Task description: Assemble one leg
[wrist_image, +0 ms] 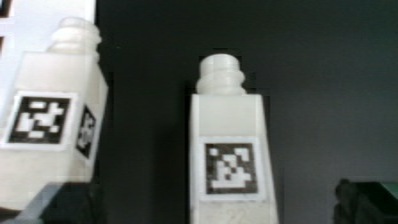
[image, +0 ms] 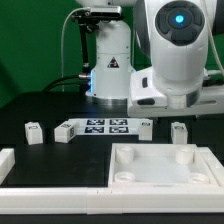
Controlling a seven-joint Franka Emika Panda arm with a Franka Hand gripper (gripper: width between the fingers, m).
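Observation:
In the wrist view a white leg (wrist_image: 231,140) with a rounded peg on its end and a black-and-white tag on its face lies on the black table. It lies between my two dark fingertips (wrist_image: 368,201), with a gap on each side. My gripper (wrist_image: 222,205) is open and holds nothing. A second leg like it (wrist_image: 50,110) lies beside the first. The exterior view shows several legs on the table: two at its left (image: 35,131) (image: 62,130) and two more (image: 146,125) (image: 179,131) under the arm. My fingers are hidden behind the arm there.
The marker board (image: 105,126) lies between the legs. The large white square tray (image: 165,176) with round corner sockets sits at the front right. A white L-shaped piece (image: 8,166) lies at the front left. The robot base (image: 108,60) stands behind.

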